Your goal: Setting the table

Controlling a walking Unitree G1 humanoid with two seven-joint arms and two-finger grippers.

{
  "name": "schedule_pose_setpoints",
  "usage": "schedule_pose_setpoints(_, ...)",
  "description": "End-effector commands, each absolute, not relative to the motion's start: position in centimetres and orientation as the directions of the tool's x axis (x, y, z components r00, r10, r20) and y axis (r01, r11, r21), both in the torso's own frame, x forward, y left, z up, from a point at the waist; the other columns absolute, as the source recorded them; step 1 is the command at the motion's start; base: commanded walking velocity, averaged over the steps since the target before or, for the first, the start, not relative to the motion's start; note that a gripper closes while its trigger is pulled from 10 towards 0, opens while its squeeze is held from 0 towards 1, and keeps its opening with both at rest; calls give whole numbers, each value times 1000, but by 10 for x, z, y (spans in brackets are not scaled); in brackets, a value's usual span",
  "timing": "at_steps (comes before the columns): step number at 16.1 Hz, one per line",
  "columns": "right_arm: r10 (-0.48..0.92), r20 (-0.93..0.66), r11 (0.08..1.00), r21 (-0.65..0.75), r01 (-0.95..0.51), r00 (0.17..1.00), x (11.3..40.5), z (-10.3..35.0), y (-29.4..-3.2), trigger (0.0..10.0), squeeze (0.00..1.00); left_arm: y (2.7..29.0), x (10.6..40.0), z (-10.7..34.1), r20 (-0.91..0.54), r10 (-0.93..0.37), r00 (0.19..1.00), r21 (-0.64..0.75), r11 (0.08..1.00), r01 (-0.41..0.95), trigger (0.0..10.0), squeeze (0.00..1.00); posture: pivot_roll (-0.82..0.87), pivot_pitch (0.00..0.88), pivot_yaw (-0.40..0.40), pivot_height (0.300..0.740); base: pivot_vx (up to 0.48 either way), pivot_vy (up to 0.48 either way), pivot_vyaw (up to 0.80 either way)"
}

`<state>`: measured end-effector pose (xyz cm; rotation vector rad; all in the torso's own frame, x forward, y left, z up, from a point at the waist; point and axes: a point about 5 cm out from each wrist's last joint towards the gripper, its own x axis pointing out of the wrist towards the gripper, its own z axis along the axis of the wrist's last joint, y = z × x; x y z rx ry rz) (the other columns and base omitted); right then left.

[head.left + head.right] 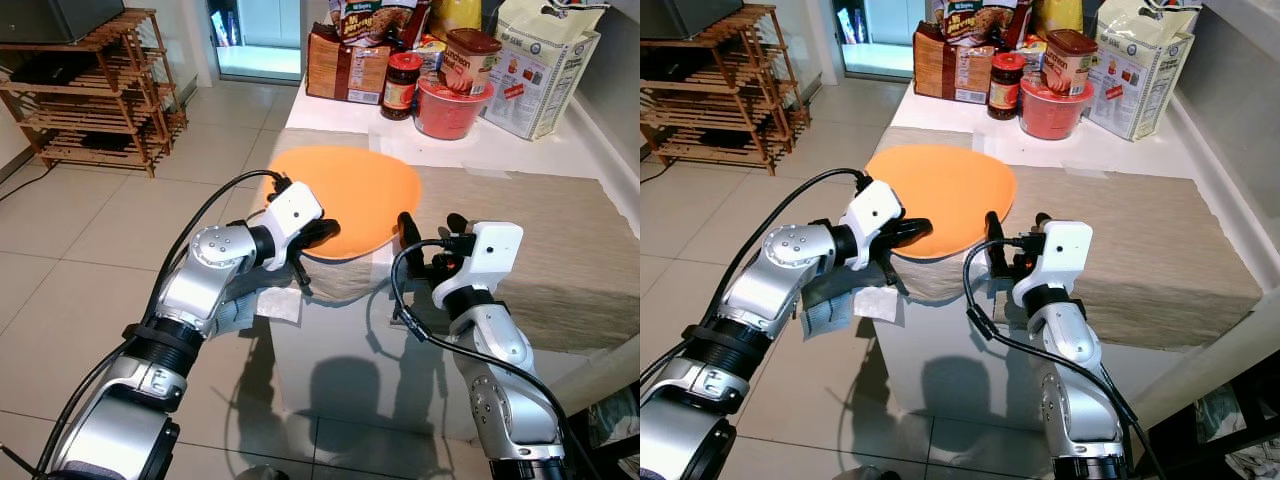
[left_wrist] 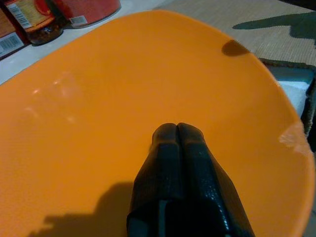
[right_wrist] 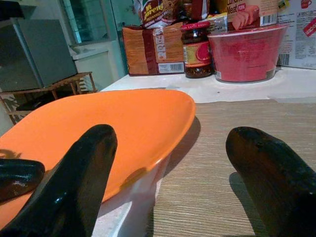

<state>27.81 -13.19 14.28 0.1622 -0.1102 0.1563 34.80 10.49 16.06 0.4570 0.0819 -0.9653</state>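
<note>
I have the left gripper (image 1: 322, 232) closed above the orange plate (image 1: 350, 190), its two black fingers (image 2: 178, 148) pressed together over the upper face, as the left wrist view shows. The plate sits tilted at the left front corner of the counter, partly on the beige table mat (image 1: 520, 240) and partly hanging past the edge toward me. My right gripper (image 1: 430, 232) hovers just beside the plate's right side, over the mat, fingers spread wide and holding nothing; in the right wrist view one finger (image 3: 74, 182) overlaps the plate's rim. At the back of the counter stand a red bowl (image 1: 447, 105), a jar (image 1: 401, 85) and food packets (image 1: 347, 62). A wooden rack (image 1: 90, 90) stands on the tiled floor to the left.
</note>
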Motion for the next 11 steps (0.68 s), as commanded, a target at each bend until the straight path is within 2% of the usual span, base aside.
schedule_pose_setpoints(1, 145, 125, 973, 159, -164, 981, 281, 146, -132, 10000, 0, 107, 345, 148, -324, -770, 550, 317, 460, 830, 10000, 0, 60, 23, 14, 740, 0, 0, 0)
schedule_pose_setpoints(7, 142, 123, 969, 186, -164, 982, 282, 147, -132, 10000, 0, 102, 339, 145, -322, -796, 513, 315, 422, 850, 10000, 0, 59, 18, 12, 740, 0, 0, 0)
schedule_pose_setpoints(11, 145, 116, 969, 186, -165, 983, 281, 145, -133, 10000, 0, 90, 346, 182, -207, -830, 518, 377, 421, 825, 10000, 0, 61, 21, 11, 740, 0, 0, 0)
